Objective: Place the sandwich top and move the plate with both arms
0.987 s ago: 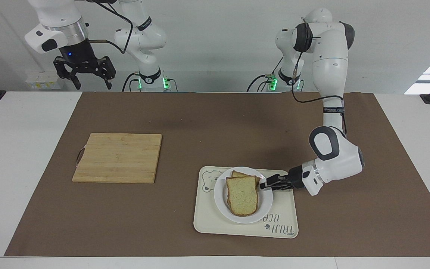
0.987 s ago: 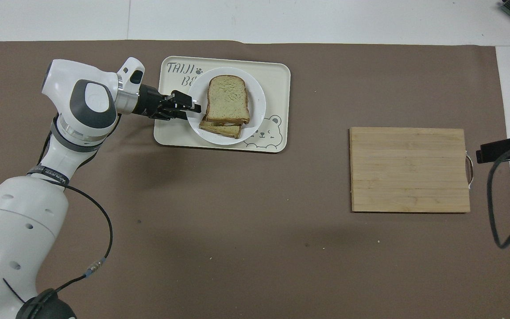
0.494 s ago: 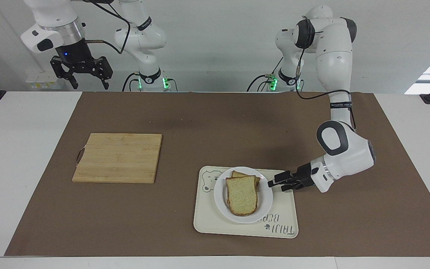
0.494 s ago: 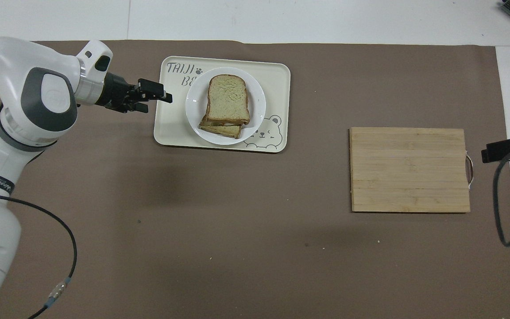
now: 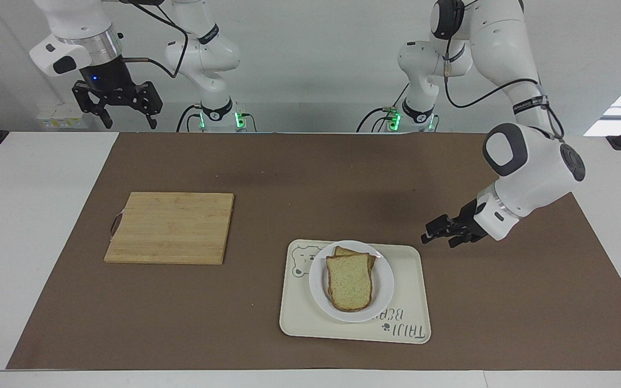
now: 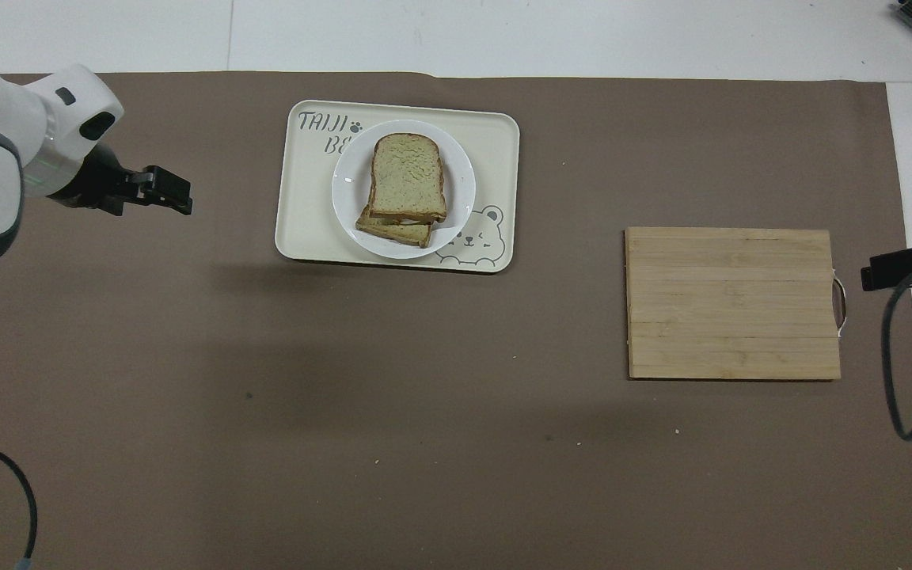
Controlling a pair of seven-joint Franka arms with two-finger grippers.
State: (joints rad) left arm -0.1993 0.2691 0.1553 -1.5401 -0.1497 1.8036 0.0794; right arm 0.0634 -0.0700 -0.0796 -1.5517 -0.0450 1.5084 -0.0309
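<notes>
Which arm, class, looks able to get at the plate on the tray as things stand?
Probably the left arm: its open left gripper hangs over bare mat beside the tray, nothing between it and the plate. The right gripper waits high near the board.

One camera sits high across the surface [image 5: 46, 242] from the robots and looks back at them, so both arm bases stand at twelve o'clock and the whole brown mat [image 5: 310, 178] fits in. The other hangs above the robots' own end and looks steeply down and forward, closer in, with the arms entering from nine and three o'clock. Both take in the mat, the tray [image 6: 495, 142] and the wooden board [image 6: 733, 305], turned half a circle from one another.
</notes>
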